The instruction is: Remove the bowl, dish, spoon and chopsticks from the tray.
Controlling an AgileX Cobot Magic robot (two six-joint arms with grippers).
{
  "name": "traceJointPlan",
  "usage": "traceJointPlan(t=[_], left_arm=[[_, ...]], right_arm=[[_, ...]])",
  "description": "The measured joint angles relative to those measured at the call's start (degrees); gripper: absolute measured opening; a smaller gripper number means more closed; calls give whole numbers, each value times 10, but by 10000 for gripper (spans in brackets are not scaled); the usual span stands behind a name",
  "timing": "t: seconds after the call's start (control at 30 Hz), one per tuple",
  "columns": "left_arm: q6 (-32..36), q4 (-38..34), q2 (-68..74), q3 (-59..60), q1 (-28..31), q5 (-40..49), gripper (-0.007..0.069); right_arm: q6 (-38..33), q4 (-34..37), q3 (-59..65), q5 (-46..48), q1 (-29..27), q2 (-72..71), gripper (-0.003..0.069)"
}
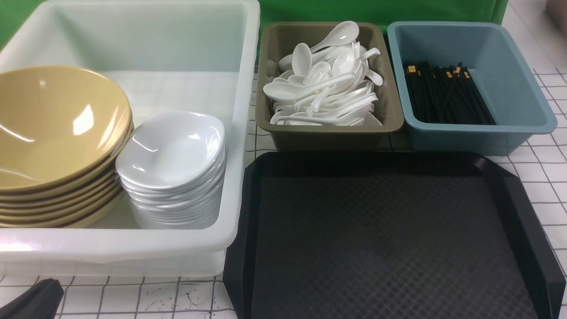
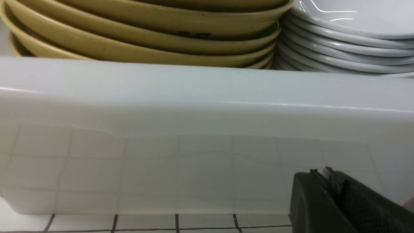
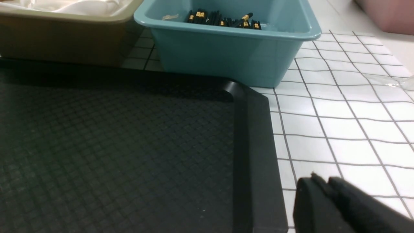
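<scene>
The black tray lies at the front right with nothing on its textured surface. Mustard-yellow bowls and white dishes are stacked side by side in the white tub. White spoons are piled in the olive bin. Black chopsticks lie in the blue bin. My left gripper is shut and holds nothing, low in front of the tub's near wall. My right gripper is shut and holds nothing, just off the tray's right rim over the tiled table.
The tub, olive bin and blue bin stand in a row behind and left of the tray. White gridded table shows to the tray's right and in front of the tub. A green backdrop closes the far side.
</scene>
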Motion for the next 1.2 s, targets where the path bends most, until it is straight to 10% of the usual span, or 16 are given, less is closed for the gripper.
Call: traceJointPlan(t=[1.2], left_arm=[[0,0,0,0,0,-2,-12]], right_arm=[[0,0,0,0,0,0,129]])
